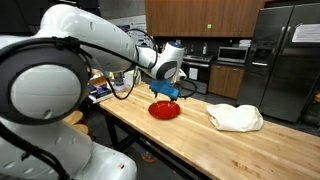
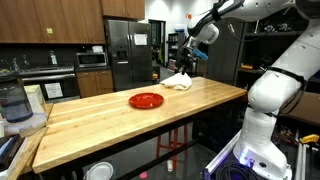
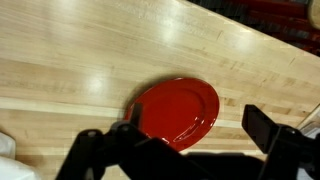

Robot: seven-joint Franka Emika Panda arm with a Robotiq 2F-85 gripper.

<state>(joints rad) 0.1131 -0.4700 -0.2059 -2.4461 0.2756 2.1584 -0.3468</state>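
Note:
A red plate [image 1: 164, 110] [image 2: 146, 100] [image 3: 180, 108] lies flat on the wooden table [image 1: 200, 140] [image 2: 110, 125]. My gripper [image 1: 167, 90] [image 2: 189, 60] [image 3: 194, 132] hangs in the air above the table, to one side of the plate and clear of it. In the wrist view its two dark fingers [image 3: 262, 126] stand wide apart, with nothing between them and the plate showing in the gap below. The gripper is open and empty. A crumpled white cloth [image 1: 235, 117] [image 2: 179, 82] lies on the table beside the plate, apart from it.
Behind the table, an exterior view shows a steel fridge [image 1: 285, 60], wooden cabinets [image 1: 200, 15] and a microwave [image 1: 233, 54]. A blender [image 2: 12, 100] stands off the table's end. The robot's white base [image 2: 265, 159] is at the table's other end.

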